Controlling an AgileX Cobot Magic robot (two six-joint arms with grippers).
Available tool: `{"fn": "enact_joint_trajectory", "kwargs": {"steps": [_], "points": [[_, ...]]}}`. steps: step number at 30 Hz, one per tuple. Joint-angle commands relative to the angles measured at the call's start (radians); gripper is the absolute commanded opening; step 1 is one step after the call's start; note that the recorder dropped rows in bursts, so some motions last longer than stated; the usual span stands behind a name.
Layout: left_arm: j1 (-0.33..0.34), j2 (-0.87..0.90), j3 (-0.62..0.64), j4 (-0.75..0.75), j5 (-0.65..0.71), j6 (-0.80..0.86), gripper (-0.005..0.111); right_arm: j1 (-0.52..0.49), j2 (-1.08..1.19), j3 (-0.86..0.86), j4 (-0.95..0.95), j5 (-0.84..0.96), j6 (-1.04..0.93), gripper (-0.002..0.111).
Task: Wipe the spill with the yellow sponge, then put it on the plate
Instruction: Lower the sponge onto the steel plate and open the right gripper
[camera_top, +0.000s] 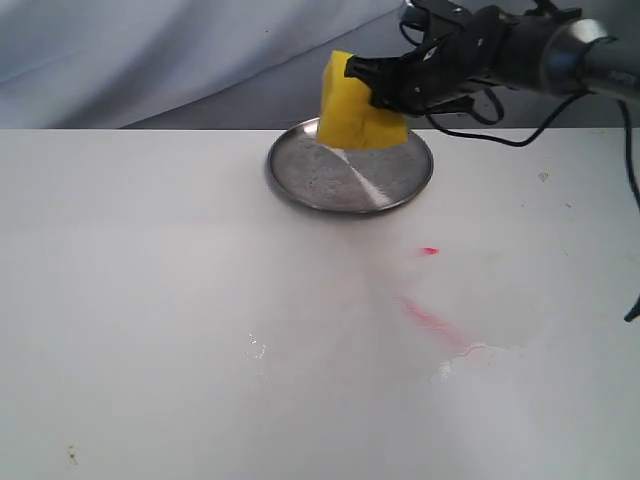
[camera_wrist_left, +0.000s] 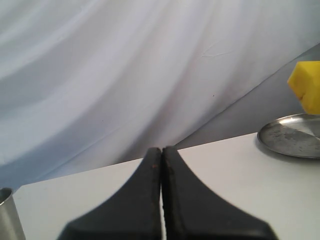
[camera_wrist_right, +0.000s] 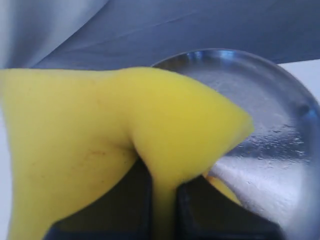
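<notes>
The yellow sponge (camera_top: 355, 112) hangs just above the far part of the silver plate (camera_top: 310, 180), pinched in my right gripper (camera_top: 385, 92), which is shut on it. In the right wrist view the squeezed sponge (camera_wrist_right: 100, 140) fills the frame between the black fingers (camera_wrist_right: 125, 210), with the plate (camera_wrist_right: 280, 125) below it. My left gripper (camera_wrist_left: 161, 155) is shut with nothing in it, off to the side; its view shows the sponge (camera_wrist_left: 306, 86) and plate (camera_wrist_left: 290, 137) at a distance. No tan puddle shows on the table.
Pink-red smear marks (camera_top: 430, 318) and a small red dot (camera_top: 430, 250) lie on the white table in front of the plate. Faint wet traces (camera_top: 256, 348) sit near the middle. A metal cup edge (camera_wrist_left: 7, 215) appears in the left wrist view. A grey cloth backdrop hangs behind.
</notes>
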Motion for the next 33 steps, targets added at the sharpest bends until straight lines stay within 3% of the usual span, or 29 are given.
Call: {"fn": "enact_joint_trajectory", "kwargs": {"steps": [1, 4, 5, 8, 10, 12, 13, 19, 25, 29, 33], "points": [[0.001, -0.003, -0.003, -0.008, -0.003, -0.009, 0.0, 0.012, 0.119, -0.174, 0.004, 0.06, -0.006, 0.0], [0.001, -0.003, -0.003, -0.008, -0.003, -0.009, 0.0, 0.012, 0.135, -0.198, -0.004, 0.079, -0.061, 0.001], [0.001, -0.003, -0.003, -0.008, -0.003, -0.009, 0.0, 0.004, 0.135, -0.198, -0.006, 0.098, -0.061, 0.007], [0.001, -0.003, -0.003, -0.008, -0.003, -0.009, 0.0, -0.013, 0.135, -0.198, -0.009, 0.155, -0.061, 0.037], [0.001, -0.003, -0.003, -0.008, -0.003, -0.009, 0.0, -0.013, 0.133, -0.198, -0.011, 0.182, -0.059, 0.068], [0.001, -0.003, -0.003, -0.008, -0.003, -0.009, 0.0, -0.013, 0.131, -0.198, -0.012, 0.198, -0.057, 0.078], [0.001, -0.003, -0.003, -0.008, -0.003, -0.009, 0.0, -0.013, 0.126, -0.198, -0.012, 0.219, -0.055, 0.079], [0.001, -0.003, -0.003, -0.008, -0.003, -0.009, 0.0, -0.013, 0.062, -0.198, -0.073, 0.391, -0.088, 0.067], [0.001, -0.003, -0.003, -0.008, -0.003, -0.009, 0.0, -0.009, -0.078, -0.124, -0.17, 0.501, -0.129, 0.029], [0.001, -0.003, -0.003, -0.008, -0.003, -0.009, 0.0, -0.009, -0.23, 0.095, -0.17, 0.422, -0.15, 0.008], [0.001, -0.003, -0.003, -0.008, -0.003, -0.009, 0.0, -0.009, -0.42, 0.414, -0.131, 0.232, -0.15, 0.0]]}}
